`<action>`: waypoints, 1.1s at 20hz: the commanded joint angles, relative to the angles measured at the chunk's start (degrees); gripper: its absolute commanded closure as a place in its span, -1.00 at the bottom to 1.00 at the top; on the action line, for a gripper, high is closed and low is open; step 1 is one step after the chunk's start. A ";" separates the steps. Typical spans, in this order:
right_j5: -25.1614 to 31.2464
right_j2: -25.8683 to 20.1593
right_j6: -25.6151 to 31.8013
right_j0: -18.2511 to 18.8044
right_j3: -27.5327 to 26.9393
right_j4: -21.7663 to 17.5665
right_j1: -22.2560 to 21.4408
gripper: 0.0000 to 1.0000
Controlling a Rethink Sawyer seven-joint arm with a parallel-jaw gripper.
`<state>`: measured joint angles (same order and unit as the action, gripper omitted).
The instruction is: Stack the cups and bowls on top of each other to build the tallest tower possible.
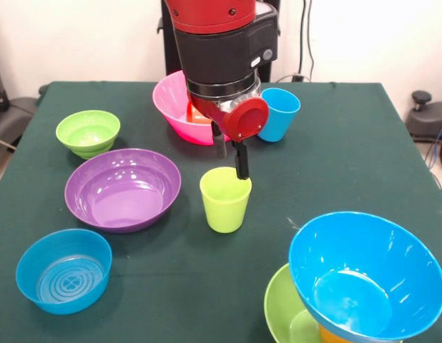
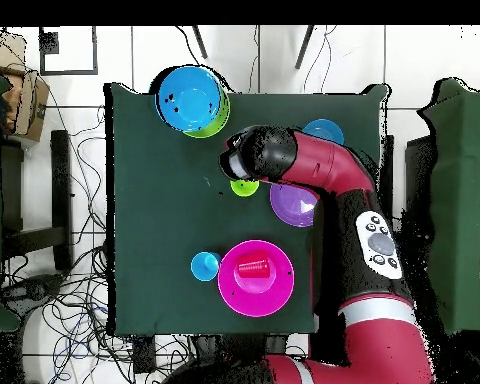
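Note:
My gripper (image 1: pixel 231 158) hangs over the lime green cup (image 1: pixel 225 199), which stands upright mid-table. The fingers are apart; one fingertip (image 1: pixel 241 170) is at the cup's far right rim, the other is above and behind it. The cup also shows in the overhead view (image 2: pixel 244 187), beside the arm's head. The tower stands at the near right corner: the large blue bowl (image 1: pixel 364 286) on the orange cup (image 1: pixel 335 336) in the large lime green bowl (image 1: pixel 282 314). The red cup (image 1: pixel 199 114) lies in the pink bowl (image 1: pixel 171 103). The light blue cup (image 1: pixel 280 114) stands next to it.
The purple bowl (image 1: pixel 123 189), the small lime green bowl (image 1: pixel 88 133) and the small blue ringed bowl (image 1: pixel 64 270) sit on the left half of the green table (image 1: pixel 335 171). In the overhead view the arm (image 2: pixel 324 175) covers the small lime green bowl.

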<state>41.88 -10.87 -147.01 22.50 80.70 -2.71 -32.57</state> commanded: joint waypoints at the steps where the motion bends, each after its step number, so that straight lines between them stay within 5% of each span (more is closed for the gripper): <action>1: -3.72 -0.55 2.90 -1.04 0.90 -4.35 3.38 -1.00; 22: -15.99 4.50 0.35 -4.79 6.87 -7.23 4.37 -1.00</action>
<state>28.58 -6.97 -147.01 19.38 83.21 -5.45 -32.36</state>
